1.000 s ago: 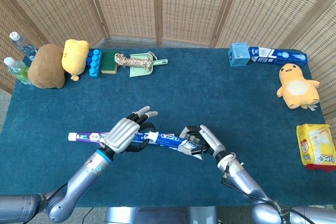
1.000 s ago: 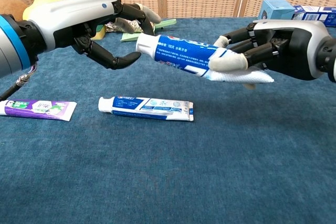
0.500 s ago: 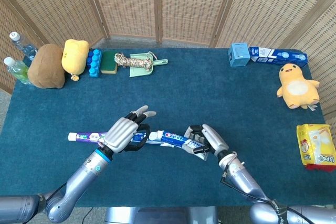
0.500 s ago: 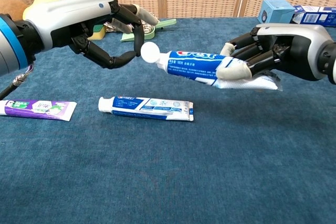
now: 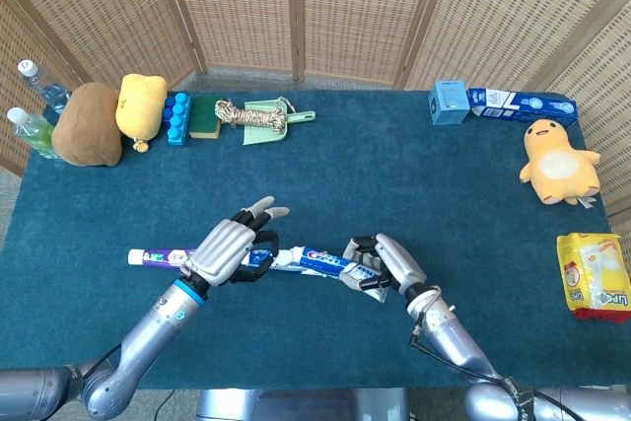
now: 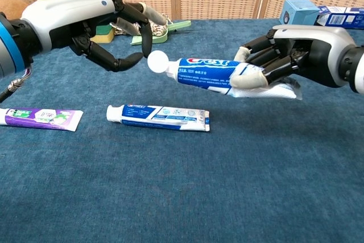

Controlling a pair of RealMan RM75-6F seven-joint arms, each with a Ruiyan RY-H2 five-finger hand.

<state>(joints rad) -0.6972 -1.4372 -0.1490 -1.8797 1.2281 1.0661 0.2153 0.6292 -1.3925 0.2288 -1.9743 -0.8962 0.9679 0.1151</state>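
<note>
Since a second ago the left robot hand (image 6: 111,32) has been curling its fingers in beside the white cap (image 6: 157,61) of the Crest toothpaste tube (image 6: 210,74), and the tube has been levelling out in the air.

Working down from the biggest thing: the bench (image 5: 394,175), covered in dark teal cloth, is carrying everything, with a woven screen (image 5: 296,7) standing behind it. Along its far edge are lying a brown plush (image 5: 87,123), a yellow plush (image 5: 140,104), a blue toy building block (image 5: 177,117) and a green dustpan (image 5: 268,123) with a rope bundle on it; to the right sit a yellow duck plush (image 5: 557,162), a blue box (image 5: 449,102) and a yellow Lipton packet (image 5: 595,275).

The right robot hand (image 6: 284,61) is gripping the crimped tail of the Crest tube, holding it clear above the cloth. The tube's long axis is running nearly level, left to right, cap pointing straight at the left robot hand, which is the nearer one to the cap. That hand is half closed: its thumb and a finger are meeting at the tips just left of the cap, though I cannot tell whether they are actually touching it.

Below, a second blue toothpaste tube (image 6: 158,117) is lying flat, and a purple toothpaste tube (image 6: 40,118) is lying further left.
</note>
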